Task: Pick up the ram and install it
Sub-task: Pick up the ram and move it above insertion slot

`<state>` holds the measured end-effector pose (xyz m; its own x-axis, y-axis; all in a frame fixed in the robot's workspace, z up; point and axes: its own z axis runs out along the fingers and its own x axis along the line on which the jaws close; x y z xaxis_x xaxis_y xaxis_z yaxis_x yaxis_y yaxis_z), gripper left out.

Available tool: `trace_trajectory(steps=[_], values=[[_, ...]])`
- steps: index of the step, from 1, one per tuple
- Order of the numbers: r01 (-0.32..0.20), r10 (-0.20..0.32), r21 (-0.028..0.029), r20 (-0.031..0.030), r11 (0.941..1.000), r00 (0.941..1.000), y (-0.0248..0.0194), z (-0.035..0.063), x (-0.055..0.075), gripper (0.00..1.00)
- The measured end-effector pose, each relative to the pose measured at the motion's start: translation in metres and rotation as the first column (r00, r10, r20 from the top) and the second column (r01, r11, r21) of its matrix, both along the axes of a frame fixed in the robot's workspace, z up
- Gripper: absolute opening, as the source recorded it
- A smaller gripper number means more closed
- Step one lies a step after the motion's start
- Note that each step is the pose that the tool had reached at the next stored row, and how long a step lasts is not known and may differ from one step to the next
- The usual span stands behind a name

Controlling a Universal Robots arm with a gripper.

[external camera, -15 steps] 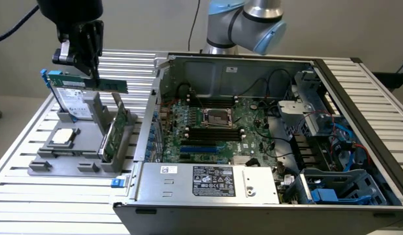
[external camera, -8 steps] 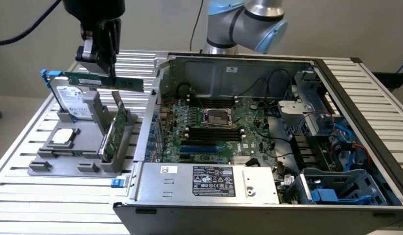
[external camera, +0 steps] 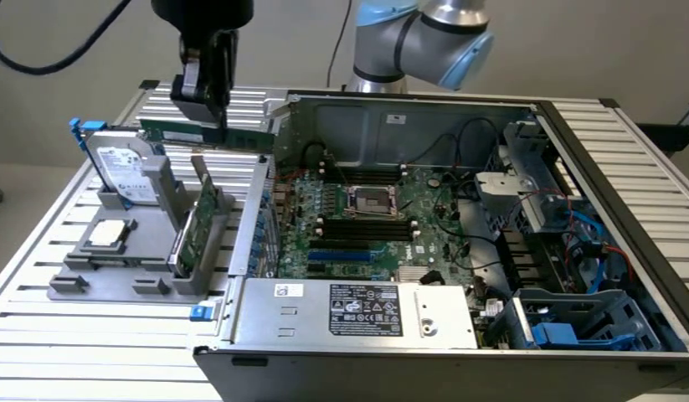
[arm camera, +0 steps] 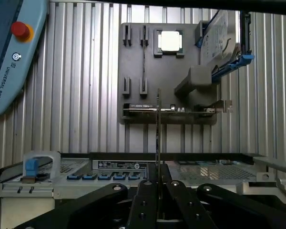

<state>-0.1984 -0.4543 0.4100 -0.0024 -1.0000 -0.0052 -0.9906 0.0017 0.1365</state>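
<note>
Holding the ram [external camera: 241,138] by its top edge, the gripper [external camera: 207,113] is clenched on the stick, which hangs level in the air and touches nothing else. It sits above the far end of the grey parts holder [external camera: 110,285] on the exterior view's left, just beside the far left corner of the open computer case [external camera: 434,109]. In the wrist view the ram [arm camera: 158,129] shows edge-on as a thin line running out from between the gripper [arm camera: 158,188] jaws.

The pick-up looks done, while the install is not. The black memory slots [external camera: 367,226] on the motherboard [external camera: 434,243] lie to the right and nearer, well apart from the stick. The hard drive [external camera: 126,176], expansion card [external camera: 204,222] and processor [external camera: 107,234] sit in the holder on the bench [external camera: 53,335].

The arm comes down from above, with the gripper pointing straight down.
</note>
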Motion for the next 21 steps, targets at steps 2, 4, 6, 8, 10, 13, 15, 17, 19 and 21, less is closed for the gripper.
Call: trace_trajectory(steps=[2, 4, 6, 8, 10, 13, 15, 17, 19, 21], values=[[0.000, 0.000, -0.0002, -0.0025, 1.0000, 1.0000, 0.0002, 0.0010, 0.009, 0.14], [0.000, 0.000, 0.0001, -0.0044, 1.0000, 1.0000, 0.0003, 0.0016, 0.017, 0.14], [0.000, 0.000, 0.0000, -0.0063, 1.0000, 1.0000, 0.0005, 0.0024, 0.026, 0.14], [0.000, 0.000, 0.0000, -0.0082, 1.0000, 1.0000, 0.0007, 0.0031, 0.035, 0.14], [0.000, 0.000, -0.0001, -0.0099, 1.0000, 1.0000, 0.0008, 0.0038, 0.043, 0.14], [0.000, 0.000, 0.0000, -0.0124, 1.0000, 0.9999, 0.0011, 0.0047, 0.057, 0.14], [0.000, 0.000, 0.0000, -0.0138, 1.0000, 0.9999, 0.0014, 0.0052, 0.065, 0.14], [0.000, 0.000, 0.0000, -0.0149, 1.0000, 0.9999, 0.0017, 0.0055, 0.074, 0.14], [0.000, 0.000, -0.0001, -0.0158, 1.0000, 0.9999, 0.0021, 0.0057, 0.082, 0.14], [0.000, 0.000, -0.0001, -0.0166, 1.0000, 0.9999, 0.0025, 0.0060, 0.091, 0.14]])
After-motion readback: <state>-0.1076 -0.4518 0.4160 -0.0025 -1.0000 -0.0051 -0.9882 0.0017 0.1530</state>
